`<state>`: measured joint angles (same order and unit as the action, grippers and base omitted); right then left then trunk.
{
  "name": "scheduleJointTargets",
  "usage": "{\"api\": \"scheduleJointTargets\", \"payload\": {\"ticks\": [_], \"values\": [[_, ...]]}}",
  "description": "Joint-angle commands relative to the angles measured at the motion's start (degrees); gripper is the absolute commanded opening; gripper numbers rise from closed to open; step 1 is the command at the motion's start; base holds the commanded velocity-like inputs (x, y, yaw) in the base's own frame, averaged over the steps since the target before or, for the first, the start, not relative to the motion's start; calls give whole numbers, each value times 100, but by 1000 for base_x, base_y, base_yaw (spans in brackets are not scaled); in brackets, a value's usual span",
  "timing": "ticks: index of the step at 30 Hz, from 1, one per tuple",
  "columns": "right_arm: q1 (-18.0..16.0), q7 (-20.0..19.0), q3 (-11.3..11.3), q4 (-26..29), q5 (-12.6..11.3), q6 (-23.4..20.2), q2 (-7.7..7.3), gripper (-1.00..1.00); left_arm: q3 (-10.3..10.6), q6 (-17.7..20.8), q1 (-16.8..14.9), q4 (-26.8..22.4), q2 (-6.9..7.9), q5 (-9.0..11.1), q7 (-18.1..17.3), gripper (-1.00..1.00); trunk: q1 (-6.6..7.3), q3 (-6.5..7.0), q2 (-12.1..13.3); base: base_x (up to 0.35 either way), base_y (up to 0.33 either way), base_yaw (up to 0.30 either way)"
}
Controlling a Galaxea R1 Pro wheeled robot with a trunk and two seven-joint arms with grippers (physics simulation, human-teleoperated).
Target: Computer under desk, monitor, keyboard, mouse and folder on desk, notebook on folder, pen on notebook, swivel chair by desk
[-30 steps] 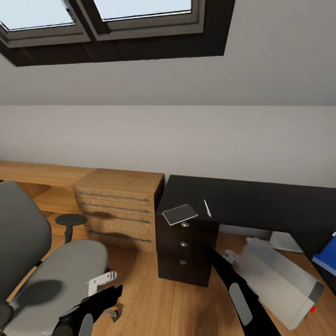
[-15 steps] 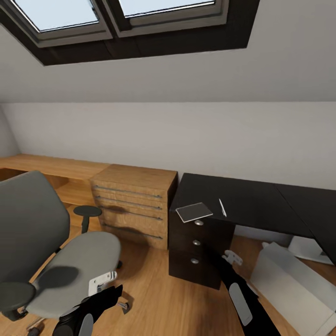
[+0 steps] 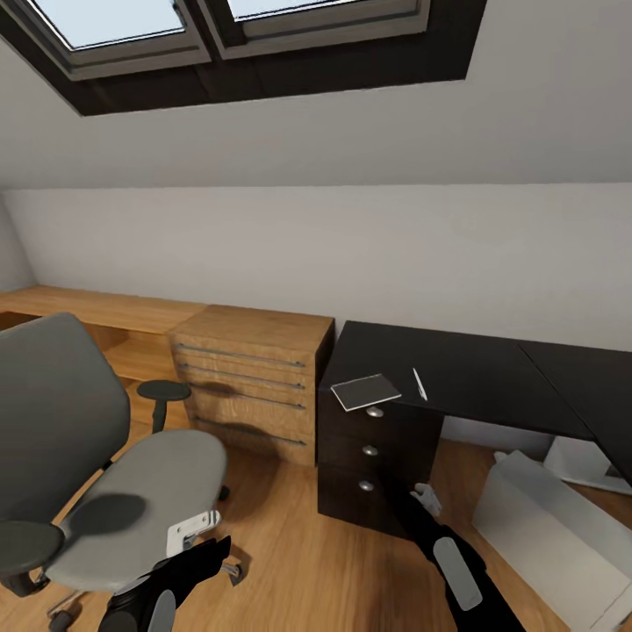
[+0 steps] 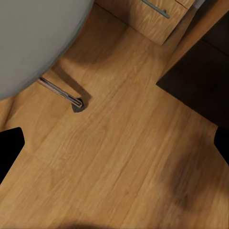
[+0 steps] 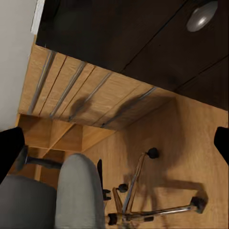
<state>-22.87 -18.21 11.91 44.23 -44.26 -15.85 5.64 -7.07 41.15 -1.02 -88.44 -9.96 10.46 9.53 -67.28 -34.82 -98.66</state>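
Both hands, left hand (image 3: 191, 532) and right hand (image 3: 427, 500), hang low, spread and empty, in transit. Notebook (image 3: 366, 391) and pen (image 3: 420, 384) lie apart on the desk (image 3: 474, 373); swivel chair (image 3: 105, 474) stands nearby.

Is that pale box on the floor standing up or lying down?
Tipped over. The computer lies slanted on the wood floor beside the desk, its long face up.

Open wood floor (image 3: 298, 544) ahead of me between swivel chair (image 3: 114, 474) and desk (image 3: 456, 377). Desk's drawer pedestal (image 3: 373, 465) blocks straight ahead; tipped computer (image 3: 553, 535) crowds my right; drawer unit (image 3: 250, 382) stands behind the chair.
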Motion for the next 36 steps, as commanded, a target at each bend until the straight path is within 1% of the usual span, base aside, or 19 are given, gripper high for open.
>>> {"api": "scheduleJointTargets", "payload": {"ticks": [1, 2, 3, 6, 8, 11, 14, 15, 20, 32, 36], "values": [[-5, -48, 35, 16, -210, -153, -14, 100, -5, 24, -5, -6, -4, 61, 38, 100, -22, -24, -45, 0, 0, 0], [-6, -78, 37, 48, -362, -231, -36, 100, -4, 24, -5, -6, -4, 61, 39, 100, -22, -24, -45, 0, 0, 0], [-7, -98, 33, 152, -442, -271, -42, 100, -5, 26, -4, -6, -4, 60, 35, 100, -22, -24, -45, 0, 0, 0], [-7, -228, 6, 482, -506, -304, -50, 100, -5, 32, -5, -6, -4, 63, 16, 100, -22, -24, -45, 0, 0, 0], [-7, -358, 3, 540, -508, -309, -52, 100, -5, 33, -4, -6, -4, 65, 9, 100, -22, -24, -45, 0, 0, 0], [-7, -523, -2, 577, -489, -302, -51, 100, -5, 31, -4, -6, -4, 62, 0, 100, 44, 29, 76, 0, 0, 0], [-7, -562, -4, 583, -480, -290, -53, 100, -5, 28, -4, -6, -4, 62, -5, 100, 110, 83, 196, 0, 0, 0], [-7, -576, -4, 585, -444, -269, -43, 100, -5, 26, -5, -6, -4, 62, -9, 100, 132, 101, 236, 0, 0, 0], [-7, -537, -1, 582, -408, -254, -34, 100, -5, 25, -4, -6, -4, 53, -11, 100, 241, 191, 437, 0, 0, 0], [-7, -486, 44, 501, -441, -309, -37, 100, -5, 24, -4, -4, -4, 58, -13, 100, 505, 406, 918, 0, 0, 0], [-7, -485, 41, 415, -449, -318, -37, 100, -5, 24, -4, -1, -4, 60, -13, 100, 505, 406, 918, 0, 0, 0]]}}
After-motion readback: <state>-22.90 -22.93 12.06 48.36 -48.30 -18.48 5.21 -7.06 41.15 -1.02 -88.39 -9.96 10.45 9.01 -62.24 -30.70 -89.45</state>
